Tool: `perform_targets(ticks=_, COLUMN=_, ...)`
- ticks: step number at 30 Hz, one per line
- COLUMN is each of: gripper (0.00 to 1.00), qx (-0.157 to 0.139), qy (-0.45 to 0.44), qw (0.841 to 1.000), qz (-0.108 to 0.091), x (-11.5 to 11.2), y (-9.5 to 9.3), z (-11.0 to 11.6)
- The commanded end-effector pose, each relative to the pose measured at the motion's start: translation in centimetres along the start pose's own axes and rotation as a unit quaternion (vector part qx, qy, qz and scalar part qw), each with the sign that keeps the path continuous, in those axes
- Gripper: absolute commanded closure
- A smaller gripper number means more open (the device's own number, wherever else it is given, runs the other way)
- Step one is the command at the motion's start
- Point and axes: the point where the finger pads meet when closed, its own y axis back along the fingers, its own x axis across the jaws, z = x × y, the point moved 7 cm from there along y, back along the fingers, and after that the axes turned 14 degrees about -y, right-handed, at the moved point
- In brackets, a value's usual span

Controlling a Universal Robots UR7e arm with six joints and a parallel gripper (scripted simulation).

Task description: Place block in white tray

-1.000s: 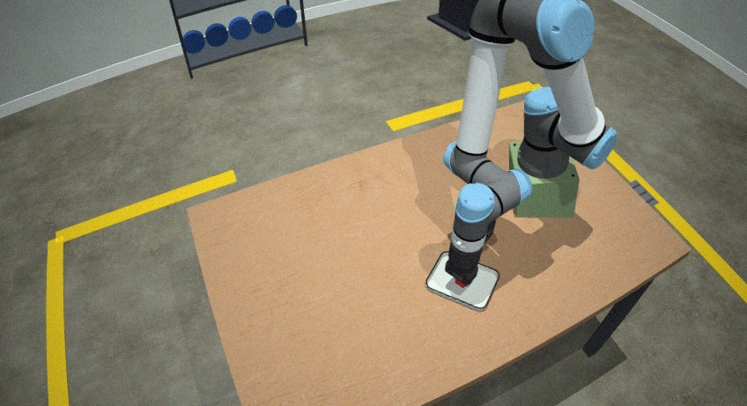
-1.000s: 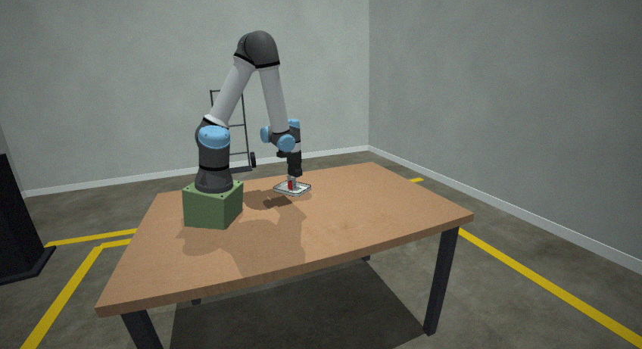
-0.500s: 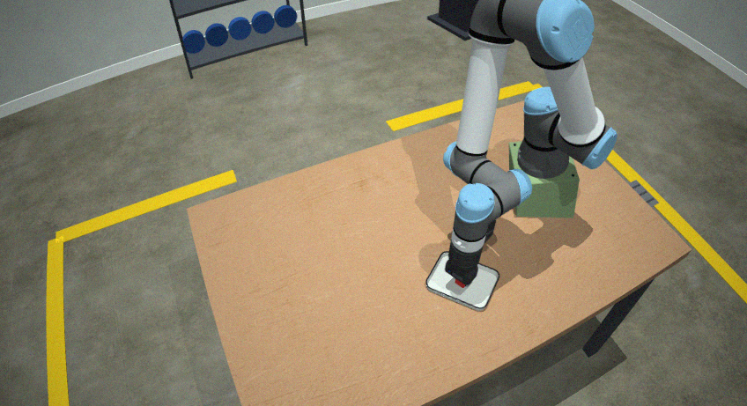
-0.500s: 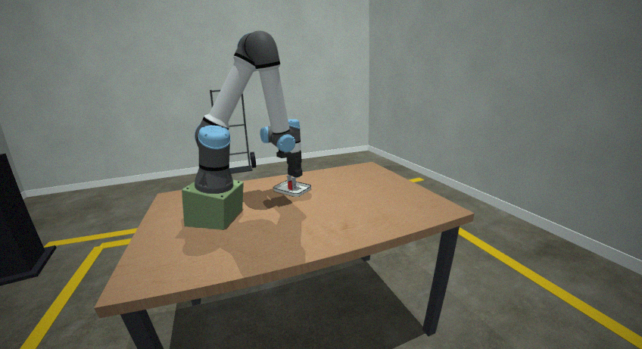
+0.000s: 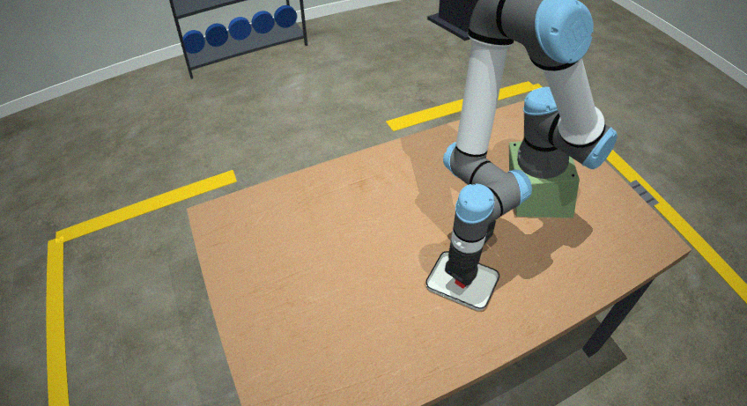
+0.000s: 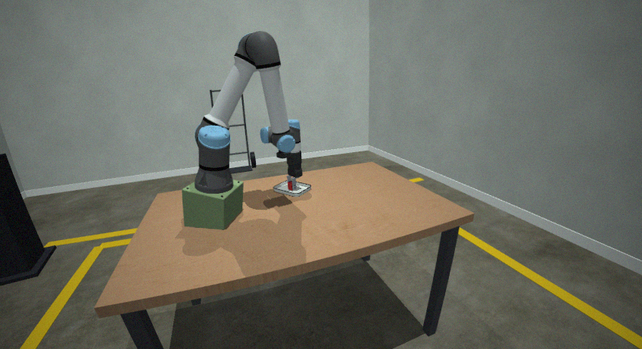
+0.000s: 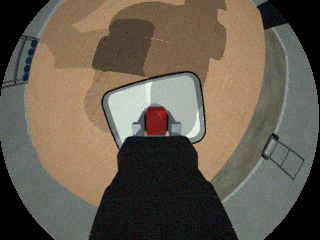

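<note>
A small red block (image 5: 459, 283) (image 6: 290, 184) (image 7: 156, 120) is held between the fingers of my gripper (image 5: 460, 282) (image 6: 290, 183) (image 7: 156, 124). The gripper is shut on it and stands low over the middle of the white tray (image 5: 484, 296) (image 6: 304, 190) (image 7: 123, 108), with the block at or just above the tray floor. I cannot tell whether the block touches the floor. The tray is shallow, with rounded corners, and lies on the wooden table (image 5: 324, 276) (image 6: 351, 215) (image 7: 67, 127).
The arm's green base block (image 5: 550, 195) (image 6: 211, 208) stands on the table behind the tray. A shelf with blue discs (image 5: 238, 27) stands on the floor far back. Yellow tape lines (image 5: 146, 205) mark the floor around the table.
</note>
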Motion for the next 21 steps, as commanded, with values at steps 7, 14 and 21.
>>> perform_targets(ticks=7, gripper=1.0, qx=-0.001, qy=0.0, qw=1.0, qz=0.0, x=0.0, y=-0.01, z=0.04)
perform_targets(ticks=14, gripper=1.0, qx=-0.001, qy=0.0, qw=1.0, qz=0.0, x=0.0, y=-0.01, z=0.04)
perform_targets(ticks=21, gripper=0.09, qx=-0.001, qy=0.0, qw=1.0, qz=0.0, x=0.0, y=-0.01, z=0.04)
